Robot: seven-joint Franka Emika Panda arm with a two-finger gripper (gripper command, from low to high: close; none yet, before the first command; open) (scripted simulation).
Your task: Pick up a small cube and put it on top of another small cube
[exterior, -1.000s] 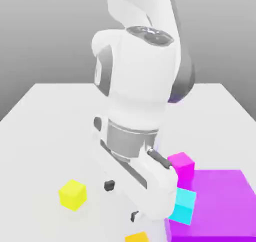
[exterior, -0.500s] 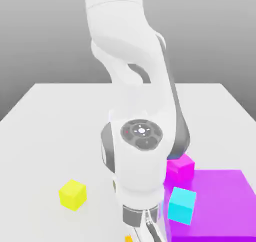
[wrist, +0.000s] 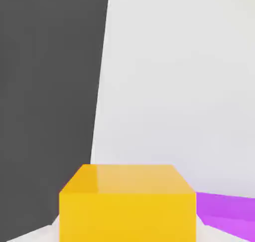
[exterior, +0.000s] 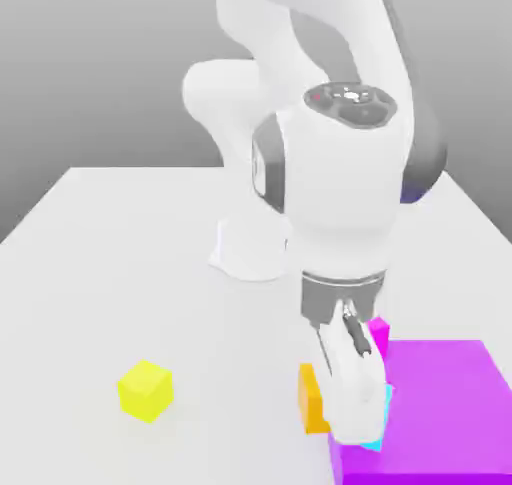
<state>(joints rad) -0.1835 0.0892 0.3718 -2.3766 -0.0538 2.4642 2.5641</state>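
Clamped tight now on the small plain orange cube [exterior: 313, 398], that white two-finger pincer [exterior: 345, 413], where a second back hung wide open. Lifted off the white tabletop [exterior: 110, 273] too, so ready to stack. Crowded by the big purple block [exterior: 430, 413]; roomier toward the yellow cube [exterior: 146, 390].

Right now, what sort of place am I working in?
Most likely a simulated tabletop test scene: a plain white table against a blank grey backdrop, flat-coloured blocks such as the yellow cube and big purple block.
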